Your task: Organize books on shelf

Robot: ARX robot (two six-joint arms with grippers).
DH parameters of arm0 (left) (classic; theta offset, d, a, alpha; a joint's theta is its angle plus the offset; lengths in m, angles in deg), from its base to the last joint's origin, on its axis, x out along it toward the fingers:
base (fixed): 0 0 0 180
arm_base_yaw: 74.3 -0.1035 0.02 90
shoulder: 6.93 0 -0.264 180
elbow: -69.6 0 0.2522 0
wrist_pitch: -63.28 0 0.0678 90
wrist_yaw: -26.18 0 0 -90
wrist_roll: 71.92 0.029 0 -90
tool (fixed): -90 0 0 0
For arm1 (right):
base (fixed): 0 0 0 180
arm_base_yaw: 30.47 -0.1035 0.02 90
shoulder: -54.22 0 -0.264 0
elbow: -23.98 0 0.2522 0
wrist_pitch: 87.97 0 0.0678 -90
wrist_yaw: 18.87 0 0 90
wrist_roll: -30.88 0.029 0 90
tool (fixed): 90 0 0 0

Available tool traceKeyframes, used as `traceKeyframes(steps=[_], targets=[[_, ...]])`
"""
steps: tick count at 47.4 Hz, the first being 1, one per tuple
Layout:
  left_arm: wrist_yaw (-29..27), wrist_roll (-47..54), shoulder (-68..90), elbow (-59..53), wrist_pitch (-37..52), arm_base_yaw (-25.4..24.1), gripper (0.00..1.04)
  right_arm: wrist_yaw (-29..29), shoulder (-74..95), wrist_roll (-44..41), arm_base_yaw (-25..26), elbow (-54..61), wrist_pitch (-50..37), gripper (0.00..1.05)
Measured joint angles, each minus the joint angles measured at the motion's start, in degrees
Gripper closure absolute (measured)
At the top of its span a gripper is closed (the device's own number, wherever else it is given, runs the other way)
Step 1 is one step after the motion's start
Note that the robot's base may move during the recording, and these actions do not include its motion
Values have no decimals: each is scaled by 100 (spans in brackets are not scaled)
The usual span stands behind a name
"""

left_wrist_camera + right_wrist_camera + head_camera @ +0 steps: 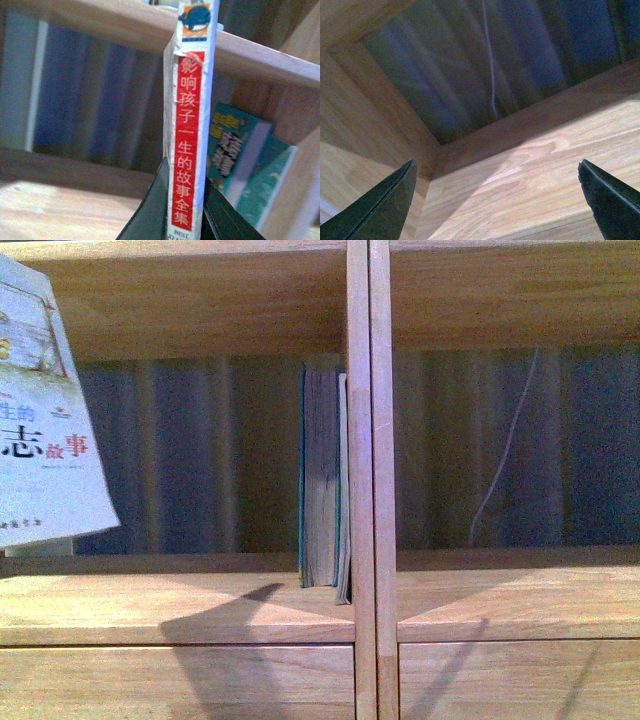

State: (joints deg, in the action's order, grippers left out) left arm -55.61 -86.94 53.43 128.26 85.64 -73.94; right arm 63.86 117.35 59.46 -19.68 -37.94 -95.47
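Observation:
The thin pale paperback (45, 430) with red and black Chinese characters hangs tilted at the far left of the front view, in front of the left compartment of the light wooden shelf (360, 440). My left gripper (186, 220) is shut on it; its red-and-white spine (189, 135) stands upright between the dark fingers (150, 215). The thick teal book (320, 480) with yellowed pages stands upright against the centre divider, with a thin pale book (343, 490) beside it. Both show in the left wrist view (235, 150). My right gripper (497, 200) is open and empty over the right compartment's floor (530, 185).
Two drawer fronts (180, 680) run below the compartments. A thin pale cord (510, 440) hangs behind the right compartment, also in the right wrist view (490, 60). A striped dark curtain (190, 450) shows behind the open back.

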Motion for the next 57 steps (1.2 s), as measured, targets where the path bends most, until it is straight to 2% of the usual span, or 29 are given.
traceKeyframes(steps=[3,6,7,11,13,15,18,21,28,31,36,46,57], targets=[[214,562,214,50,334,-208,98,-52,-2,-48,0,-22,24,7],[358,992,483,162,560,-363,98,-256,-144,-824,-37,-2,579,18],[387,1097,573,201,612,-396,98,-249,-251,-1285,-70,160,590,23],[498,1440,909,341,822,-452,98,-192,-507,-1939,-151,581,439,33],[542,1676,1165,450,955,-457,98,-90,-772,-2306,-227,1073,223,44],[605,1847,1438,566,1091,-446,98,-52,-898,-2457,-271,1331,114,50],[643,2055,1834,750,1303,-389,98,31,-1161,-2636,-382,1886,-105,65],[664,2153,2166,933,1473,-306,98,85,-1287,-2693,-431,2146,-203,73],[675,2343,3049,1578,1768,-39,98,258,-1823,-2800,-599,2964,-470,102],[651,2389,3370,1858,1766,44,98,570,-1976,-2802,-780,3165,-496,102],[577,2424,3960,2371,1762,162,98,660,-2234,-2811,-1043,3477,-535,102],[415,2398,4791,3143,1751,310,98,708,-2638,-2817,-1058,3853,-535,102],[210,2162,5727,4140,1663,778,98,708,-3279,-2820,-1058,4269,-315,102]])
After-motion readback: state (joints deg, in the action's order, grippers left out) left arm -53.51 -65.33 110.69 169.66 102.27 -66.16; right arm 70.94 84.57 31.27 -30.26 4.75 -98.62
